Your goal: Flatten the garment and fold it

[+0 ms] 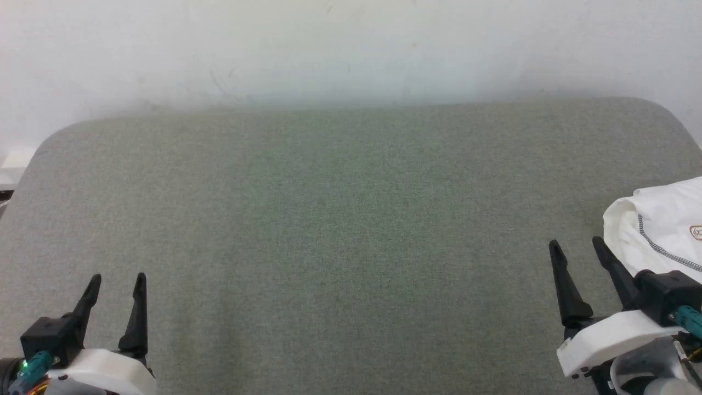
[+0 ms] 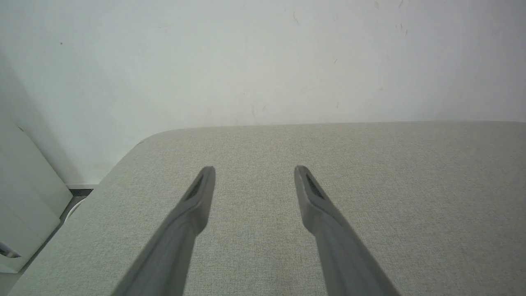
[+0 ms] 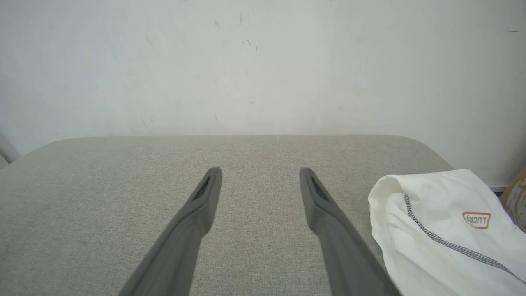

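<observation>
The garment (image 1: 661,227) is a white top with grey zigzag stitching and a small tan label, bunched at the table's right edge; part of it runs out of the head view. In the right wrist view the garment (image 3: 444,230) lies just right of my fingers. My right gripper (image 1: 576,244) is open, hovering immediately left of the cloth without touching it, and its fingers (image 3: 205,197) hold nothing. My left gripper (image 1: 118,280) is open at the lower left, far from the garment, over bare fabric (image 2: 254,197).
A grey fabric-covered table (image 1: 340,219) with rounded far corners stands against a white wall (image 1: 351,49). A tan cardboard object (image 3: 515,197) sits beyond the table's right edge. White furniture (image 2: 24,213) stands off the table's left side.
</observation>
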Motion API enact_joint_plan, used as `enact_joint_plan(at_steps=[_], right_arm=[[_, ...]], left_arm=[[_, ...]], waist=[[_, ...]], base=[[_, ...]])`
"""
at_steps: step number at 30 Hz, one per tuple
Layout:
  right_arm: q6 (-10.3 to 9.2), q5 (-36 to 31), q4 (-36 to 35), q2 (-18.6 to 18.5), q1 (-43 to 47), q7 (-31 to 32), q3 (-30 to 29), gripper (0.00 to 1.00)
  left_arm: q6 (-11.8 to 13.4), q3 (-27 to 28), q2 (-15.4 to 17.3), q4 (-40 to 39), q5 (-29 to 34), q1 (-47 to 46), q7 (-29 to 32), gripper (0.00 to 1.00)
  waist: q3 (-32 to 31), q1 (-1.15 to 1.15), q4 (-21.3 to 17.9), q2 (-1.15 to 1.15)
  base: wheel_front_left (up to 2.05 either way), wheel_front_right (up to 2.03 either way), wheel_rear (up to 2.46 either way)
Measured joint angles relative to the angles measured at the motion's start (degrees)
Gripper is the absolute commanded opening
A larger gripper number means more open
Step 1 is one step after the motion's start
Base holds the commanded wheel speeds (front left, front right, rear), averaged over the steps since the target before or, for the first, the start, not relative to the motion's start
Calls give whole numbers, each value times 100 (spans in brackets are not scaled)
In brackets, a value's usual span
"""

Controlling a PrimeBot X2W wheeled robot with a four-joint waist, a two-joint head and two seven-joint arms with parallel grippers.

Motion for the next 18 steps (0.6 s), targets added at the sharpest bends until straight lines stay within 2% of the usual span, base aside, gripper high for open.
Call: enact_joint_plan(at_steps=[9, 10, 18], right_arm=[[0, 58, -14, 27, 25, -220, -261, 100], [0, 63, -7, 29, 24, -253, -258, 0], [1, 49, -7, 25, 24, -253, -241, 0]], left_arm=[[-91, 105, -142, 92, 186, 38, 0, 100], [-90, 105, -152, 94, 203, 37, 1, 0], [-91, 103, -204, 78, 227, 36, 60, 0]], waist=[[-50, 0, -43, 0], [-44, 0, -43, 0], [-43, 1, -40, 0]], base=[[0, 0, 0], [0, 0, 0], [0, 0, 0]])
